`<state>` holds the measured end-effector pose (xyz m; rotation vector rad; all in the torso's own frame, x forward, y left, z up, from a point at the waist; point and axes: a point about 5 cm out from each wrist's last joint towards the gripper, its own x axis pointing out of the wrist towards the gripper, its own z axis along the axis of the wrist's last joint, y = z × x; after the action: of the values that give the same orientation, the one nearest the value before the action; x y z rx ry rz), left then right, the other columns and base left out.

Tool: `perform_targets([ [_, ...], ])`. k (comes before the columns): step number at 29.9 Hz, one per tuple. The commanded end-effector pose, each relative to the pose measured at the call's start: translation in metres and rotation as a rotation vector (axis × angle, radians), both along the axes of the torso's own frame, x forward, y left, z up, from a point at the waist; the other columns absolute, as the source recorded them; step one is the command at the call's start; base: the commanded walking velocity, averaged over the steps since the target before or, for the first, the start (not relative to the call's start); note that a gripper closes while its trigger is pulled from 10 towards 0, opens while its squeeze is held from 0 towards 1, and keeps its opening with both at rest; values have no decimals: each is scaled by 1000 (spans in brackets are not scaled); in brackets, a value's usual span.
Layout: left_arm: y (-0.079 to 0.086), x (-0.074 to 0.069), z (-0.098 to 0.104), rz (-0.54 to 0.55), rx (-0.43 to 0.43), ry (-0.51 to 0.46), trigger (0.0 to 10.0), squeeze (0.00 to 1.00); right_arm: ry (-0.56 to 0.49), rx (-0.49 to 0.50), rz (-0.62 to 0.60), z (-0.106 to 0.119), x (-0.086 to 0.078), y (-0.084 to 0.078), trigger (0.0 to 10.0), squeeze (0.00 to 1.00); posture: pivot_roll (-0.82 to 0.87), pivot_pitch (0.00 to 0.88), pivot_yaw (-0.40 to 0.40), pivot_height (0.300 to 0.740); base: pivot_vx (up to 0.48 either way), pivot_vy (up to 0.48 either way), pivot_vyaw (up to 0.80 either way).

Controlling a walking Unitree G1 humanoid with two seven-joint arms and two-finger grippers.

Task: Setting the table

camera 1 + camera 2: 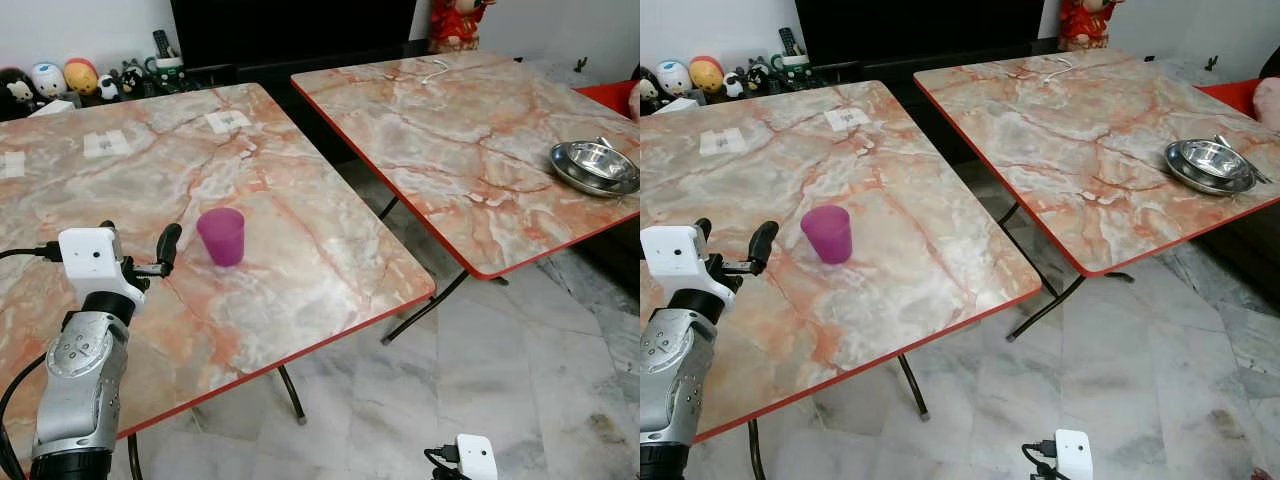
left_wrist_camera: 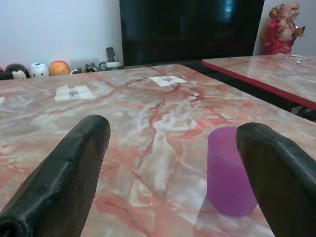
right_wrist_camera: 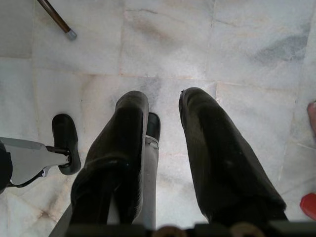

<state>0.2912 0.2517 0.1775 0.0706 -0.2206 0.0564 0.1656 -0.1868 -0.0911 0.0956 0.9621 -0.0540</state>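
Left pincer [image 1: 135, 250] low over near table [image 1: 330, 270], fingers wide apart, holding nothing. Purple cup [image 1: 221, 236] stands upright just beside it, a bit off to right side of gap, not touching. Right pincer [image 3: 165, 148] hangs by floor [image 3: 163, 44], fingers a little apart, empty. Metal bowl [image 1: 594, 165] far off on second table [image 1: 470, 140]. Risk: push forward now, right finger bumps cup, cup tips or slides. Cup light, smooth table, easy to knock.

Head pair looking down across two marble tables [image 1: 300, 230]; left wrist low over near tabletop; right wrist facing floor [image 3: 163, 44].
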Motion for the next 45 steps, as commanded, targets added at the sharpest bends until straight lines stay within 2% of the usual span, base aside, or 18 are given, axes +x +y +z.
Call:
perform_targets([
  [1, -1, -1, 5, -4, 4, -10, 10000, 0, 6, -5, -9, -1, -3, -3, 10000, 0, 178, 43, -55, 740, 0, 0, 0],
  [20, -1, -1, 6, -4, 7, -12, 10000, 0, 6, -7, 5, -1, -2, -3, 10000, 0, 180, 42, -55, 740, 0, 0, 0],
  [36, 0, 0, 5, 4, 13, -15, 10000, 0, 6, -6, 5, -1, -2, -3, 10000, 0, 178, 36, -53, 740, 297, 0, 0],
  [45, -2, 1, 7, -17, 6, -23, 10000, 0, 7, -7, 6, -1, -3, -2, 10000, 0, 179, 24, -52, 740, 0, 0, 0],
])
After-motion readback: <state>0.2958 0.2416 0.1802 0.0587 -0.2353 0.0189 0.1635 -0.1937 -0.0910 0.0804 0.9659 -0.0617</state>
